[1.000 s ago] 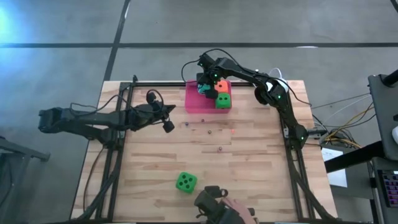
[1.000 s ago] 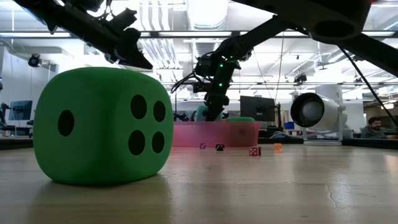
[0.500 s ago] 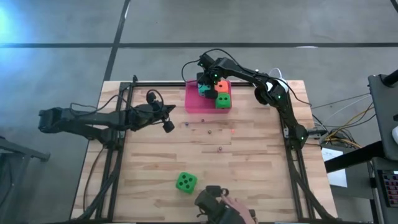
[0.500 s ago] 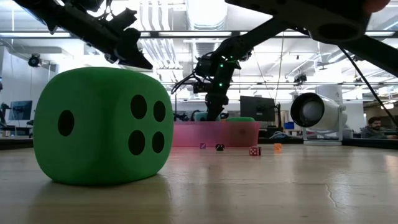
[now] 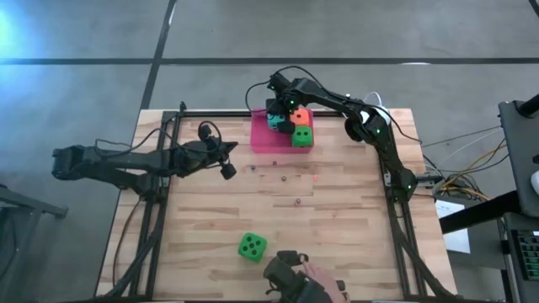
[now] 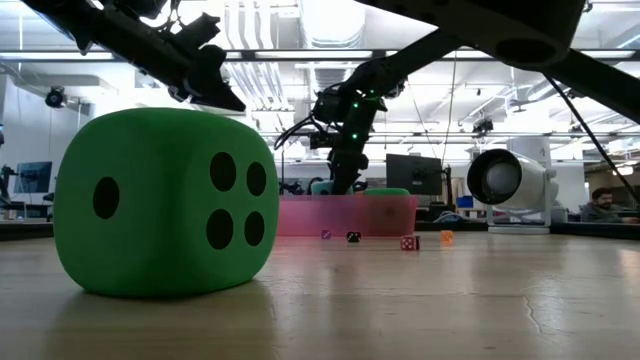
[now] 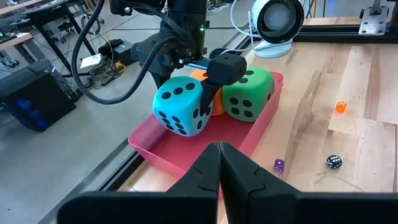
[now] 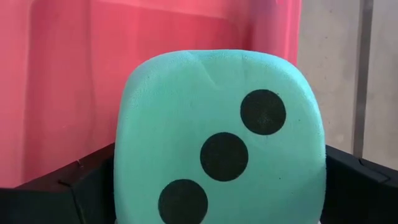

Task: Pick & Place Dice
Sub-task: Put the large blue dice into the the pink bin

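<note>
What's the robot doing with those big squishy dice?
It is putting dice into a pink tray at the far edge of the table. The right gripper is over the tray with its fingers open on either side of the teal die, which sits in the tray beside the orange die and a green die. Another green die waits on the near side of the table. The left gripper hangs shut, holding nothing.

The right arm reached to the table's far edge, its gripper pointing down with fingers spread wide. The left arm lay extended at the left, its gripper closed.
</note>
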`<state>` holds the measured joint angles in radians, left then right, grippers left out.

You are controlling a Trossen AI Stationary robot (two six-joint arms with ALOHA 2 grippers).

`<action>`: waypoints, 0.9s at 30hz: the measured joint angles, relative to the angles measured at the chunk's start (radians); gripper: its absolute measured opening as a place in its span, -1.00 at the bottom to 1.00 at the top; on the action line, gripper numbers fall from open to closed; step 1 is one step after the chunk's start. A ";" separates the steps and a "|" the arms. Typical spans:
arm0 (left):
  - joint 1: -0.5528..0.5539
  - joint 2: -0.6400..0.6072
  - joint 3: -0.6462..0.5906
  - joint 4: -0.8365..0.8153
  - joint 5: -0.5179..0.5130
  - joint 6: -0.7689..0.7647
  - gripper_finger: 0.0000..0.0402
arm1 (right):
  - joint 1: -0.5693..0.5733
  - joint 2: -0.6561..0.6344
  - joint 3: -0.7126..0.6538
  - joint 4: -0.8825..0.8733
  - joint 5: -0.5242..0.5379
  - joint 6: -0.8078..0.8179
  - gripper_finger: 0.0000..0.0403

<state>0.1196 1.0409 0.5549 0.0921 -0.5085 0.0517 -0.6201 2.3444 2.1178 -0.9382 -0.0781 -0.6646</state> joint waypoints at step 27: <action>0.000 0.000 0.000 0.000 0.001 0.000 -0.96 | -0.002 0.000 0.000 -0.002 0.000 0.001 0.98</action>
<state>0.1200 1.0409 0.5549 0.0921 -0.5077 0.0517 -0.6223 2.3444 2.1178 -0.9400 -0.0784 -0.6633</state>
